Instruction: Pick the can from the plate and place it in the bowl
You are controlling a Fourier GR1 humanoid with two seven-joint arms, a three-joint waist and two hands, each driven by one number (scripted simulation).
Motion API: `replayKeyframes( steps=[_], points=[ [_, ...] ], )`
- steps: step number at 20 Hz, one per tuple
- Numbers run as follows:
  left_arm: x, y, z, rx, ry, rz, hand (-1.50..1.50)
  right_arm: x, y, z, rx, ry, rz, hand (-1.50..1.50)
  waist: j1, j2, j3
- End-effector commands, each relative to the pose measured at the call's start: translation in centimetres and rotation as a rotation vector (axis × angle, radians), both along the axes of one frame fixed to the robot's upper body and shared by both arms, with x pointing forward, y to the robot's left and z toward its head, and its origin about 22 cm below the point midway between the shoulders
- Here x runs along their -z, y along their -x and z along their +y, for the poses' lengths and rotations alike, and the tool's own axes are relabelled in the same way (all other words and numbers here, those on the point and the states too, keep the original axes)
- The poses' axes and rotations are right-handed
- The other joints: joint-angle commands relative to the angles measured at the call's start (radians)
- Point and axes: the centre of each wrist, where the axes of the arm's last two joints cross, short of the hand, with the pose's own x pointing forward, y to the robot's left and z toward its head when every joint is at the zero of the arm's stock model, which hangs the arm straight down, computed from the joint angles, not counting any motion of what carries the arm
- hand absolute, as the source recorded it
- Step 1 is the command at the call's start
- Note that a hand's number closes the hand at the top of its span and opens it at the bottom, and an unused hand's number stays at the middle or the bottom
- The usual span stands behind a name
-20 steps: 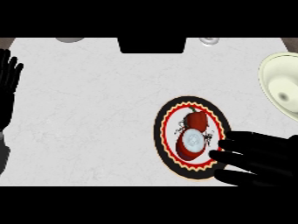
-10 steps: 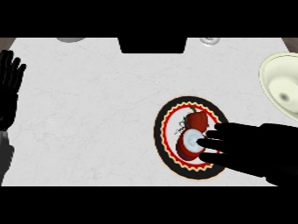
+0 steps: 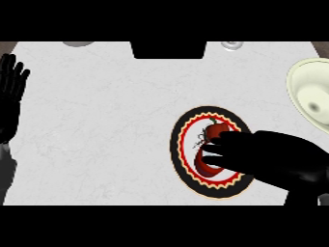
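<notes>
Pale marbled counter (image 3: 110, 120) here, wood showing at the corners. The right hand (image 3: 267, 157) is spread over the can (image 3: 211, 144), which lies on the red-and-black plate (image 3: 185, 144); its fingers reach across it, but I can't tell whether they've actually clamped on. So the pick looks barely started, and the cream bowl (image 3: 320, 99) sits well apart at the right edge, waiting. The left hand (image 3: 3, 103) rests open, far left. The can's red label has dark marks, nothing readable.
</notes>
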Motion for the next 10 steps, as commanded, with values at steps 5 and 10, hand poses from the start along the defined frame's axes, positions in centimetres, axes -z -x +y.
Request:
replayKeyframes(
  steps=[5, 10],
  points=[
    [-1.0, 0.4, -0.3, 0.016, 0.012, -0.013, 0.00, 3.5, -3.2, 0.9, 0.013, 0.033, 0.013, -1.50, 0.003, 0.000, 0.000],
    [-1.2, -1.0, -0.4, -0.007, -0.007, -0.004, 0.00, 5.8, -4.1, 0.7, -0.013, -0.034, 0.011, -1.50, -0.002, 0.001, 0.000]
  ],
)
